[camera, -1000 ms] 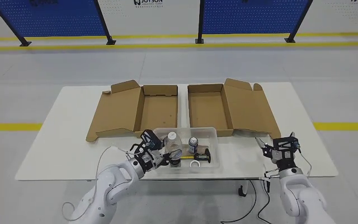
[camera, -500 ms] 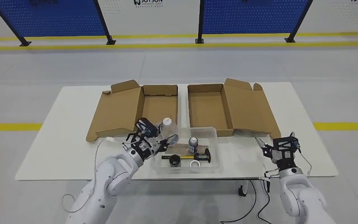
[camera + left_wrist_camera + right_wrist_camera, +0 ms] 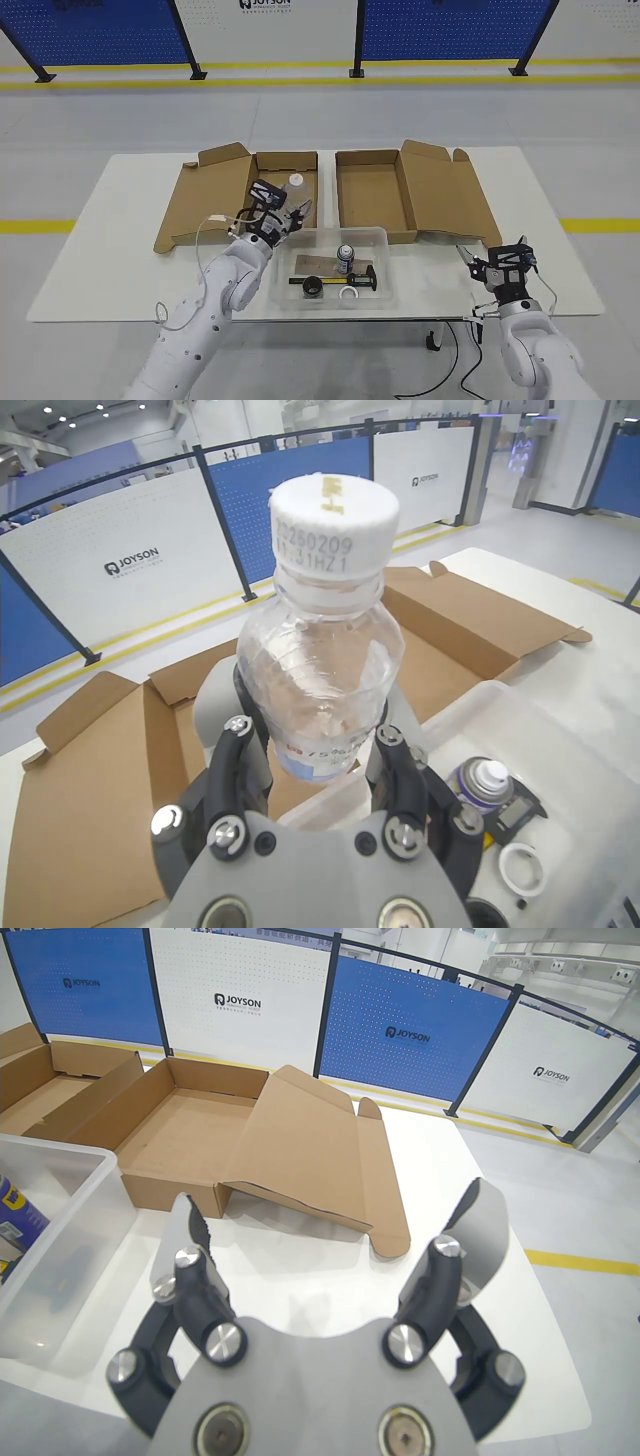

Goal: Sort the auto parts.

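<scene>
With the left gripper (image 3: 315, 730) clenched low on the clear bottle (image 3: 320, 660), the slick, top-heavy body could slip out above the cardboard box (image 3: 272, 170) beneath.

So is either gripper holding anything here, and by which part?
The left gripper holds the clear bottle by its lower body; the right gripper is open and empty.

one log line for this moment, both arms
left gripper: shut on bottle, above left cardboard box | right gripper: open, above table | clear bin: spray can, white ring inside
</scene>
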